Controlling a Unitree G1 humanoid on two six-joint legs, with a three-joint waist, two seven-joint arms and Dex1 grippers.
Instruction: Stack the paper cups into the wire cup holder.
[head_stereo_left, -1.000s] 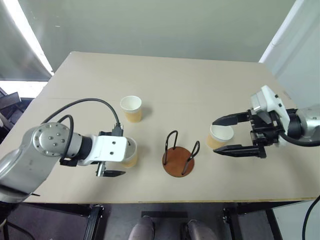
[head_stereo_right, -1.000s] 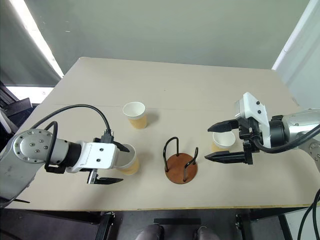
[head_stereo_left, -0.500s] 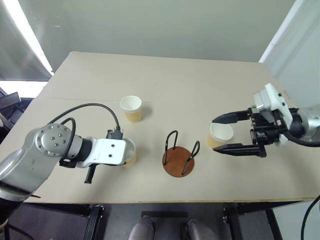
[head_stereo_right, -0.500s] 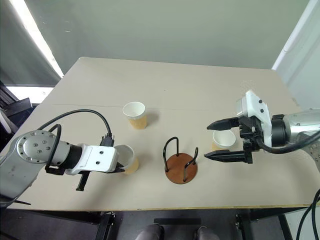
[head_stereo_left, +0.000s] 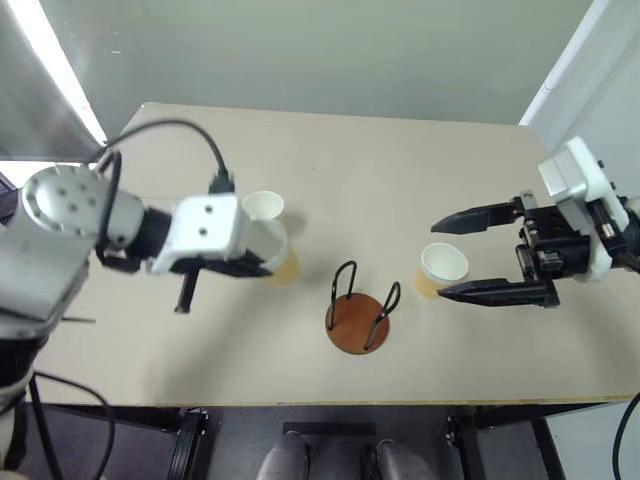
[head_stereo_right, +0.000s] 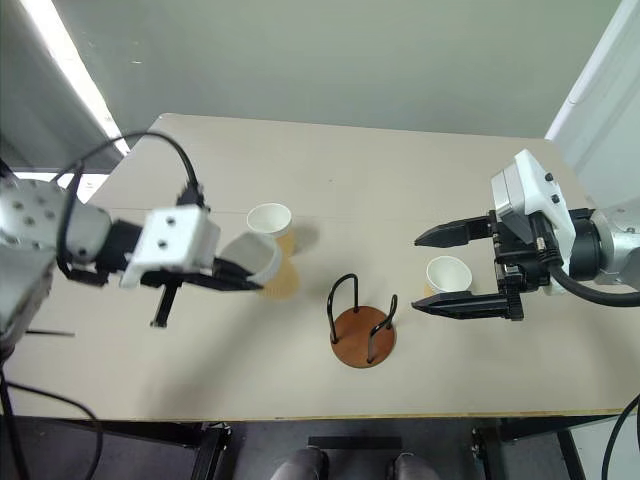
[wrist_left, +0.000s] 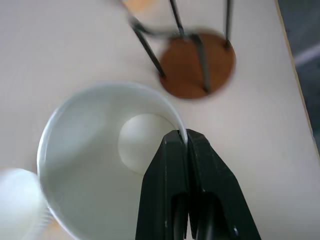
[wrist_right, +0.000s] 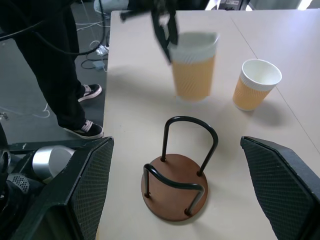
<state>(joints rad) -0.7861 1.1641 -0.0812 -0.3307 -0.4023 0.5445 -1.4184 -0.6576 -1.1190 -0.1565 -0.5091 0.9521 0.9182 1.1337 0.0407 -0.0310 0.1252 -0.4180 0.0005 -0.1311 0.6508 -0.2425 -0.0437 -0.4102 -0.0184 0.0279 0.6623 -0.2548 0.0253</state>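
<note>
Legs and shoes of a person (wrist_right: 60, 75) appear from the right wrist. Left gripper (wrist_left: 186, 142), pinching a cup's (wrist_left: 100, 165) rim, has lifted it off the table (head_stereo_left: 450, 180); right gripper (head_stereo_left: 470, 255) gapes above another cup (head_stereo_left: 443, 263) beside the wire cup holder (head_stereo_left: 358, 310).

Beige table (head_stereo_left: 420, 170); person's legs (wrist_right: 55, 65), sneakers beside it; floor cables.

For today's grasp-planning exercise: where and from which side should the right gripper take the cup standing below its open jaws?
Grip the cup by its tapered side wall just under the rim, coming level from the robot's right: it stands upright, mouth up, below the right gripper's spread jaws.
</note>
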